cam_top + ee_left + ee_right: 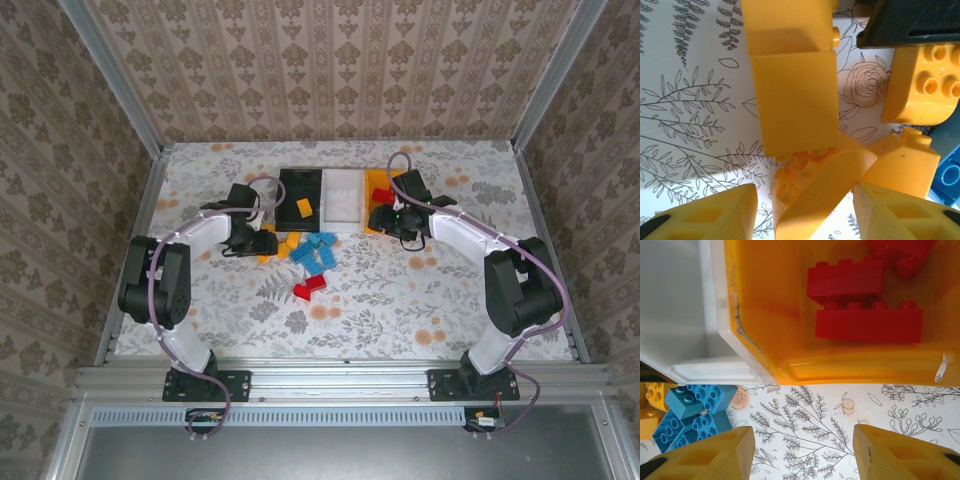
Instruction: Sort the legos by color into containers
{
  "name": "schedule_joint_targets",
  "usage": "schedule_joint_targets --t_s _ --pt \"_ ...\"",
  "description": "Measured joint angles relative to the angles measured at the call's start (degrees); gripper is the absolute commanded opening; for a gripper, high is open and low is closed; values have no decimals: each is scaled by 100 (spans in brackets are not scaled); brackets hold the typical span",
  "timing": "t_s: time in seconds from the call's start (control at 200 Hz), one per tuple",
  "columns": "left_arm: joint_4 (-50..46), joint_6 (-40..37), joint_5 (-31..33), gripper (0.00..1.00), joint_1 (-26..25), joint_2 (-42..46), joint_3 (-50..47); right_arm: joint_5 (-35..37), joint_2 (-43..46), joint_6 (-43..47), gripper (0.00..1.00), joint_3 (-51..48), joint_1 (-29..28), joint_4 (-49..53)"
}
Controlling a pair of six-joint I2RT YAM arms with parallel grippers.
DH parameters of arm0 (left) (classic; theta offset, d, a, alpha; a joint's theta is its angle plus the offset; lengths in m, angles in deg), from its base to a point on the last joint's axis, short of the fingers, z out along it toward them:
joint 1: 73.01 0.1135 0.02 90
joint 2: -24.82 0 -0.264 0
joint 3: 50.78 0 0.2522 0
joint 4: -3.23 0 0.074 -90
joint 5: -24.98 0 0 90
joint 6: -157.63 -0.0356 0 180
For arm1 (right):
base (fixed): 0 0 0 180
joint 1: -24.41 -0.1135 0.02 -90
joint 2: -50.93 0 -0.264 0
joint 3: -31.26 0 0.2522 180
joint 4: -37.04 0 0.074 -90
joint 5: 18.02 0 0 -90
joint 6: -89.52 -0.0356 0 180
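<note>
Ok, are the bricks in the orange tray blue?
No, the bricks in the orange tray are red, while the blue bricks lie on the table outside it.

A lab test cell, not a home: damask-papered panels (330, 70) in aluminium framing (112, 80) box in a floral-covered desk (420, 300), with left arm (165, 285) and right arm (515, 285) bolted to its front rail (340, 381).
</note>
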State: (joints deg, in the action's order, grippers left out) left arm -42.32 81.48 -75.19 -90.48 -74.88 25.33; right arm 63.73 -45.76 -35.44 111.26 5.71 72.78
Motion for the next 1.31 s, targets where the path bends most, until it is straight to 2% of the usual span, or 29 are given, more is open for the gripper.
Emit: schedule_joint_targets --t_s 0.215,0.325,0.4,0.65,0.855,1.025,1.305 --pt "9 -22 72 44 -68 -170 0 2 0 0 56 0 0 0" --pt "4 -26 170 36 -166 -170 -2 2 0 -2 56 -15 0 0" --pt "4 -46 210 35 -210 -170 -2 2 0 -13 56 -26 0 -2" --pt "-20 -48 293 21 -205 -164 -4 2 0 -24 56 -37 0 0" --pt "-85 -44 352 19 -251 -55 -109 2 0 -28 56 -120 0 -2" --pt "-168 24 378 19 -369 476 -542 0 26 -87 56 -238 0 -7" --pt "-323 348 33 20 -411 2061 -1425 -11 345 -131 56 -621 0 -166"
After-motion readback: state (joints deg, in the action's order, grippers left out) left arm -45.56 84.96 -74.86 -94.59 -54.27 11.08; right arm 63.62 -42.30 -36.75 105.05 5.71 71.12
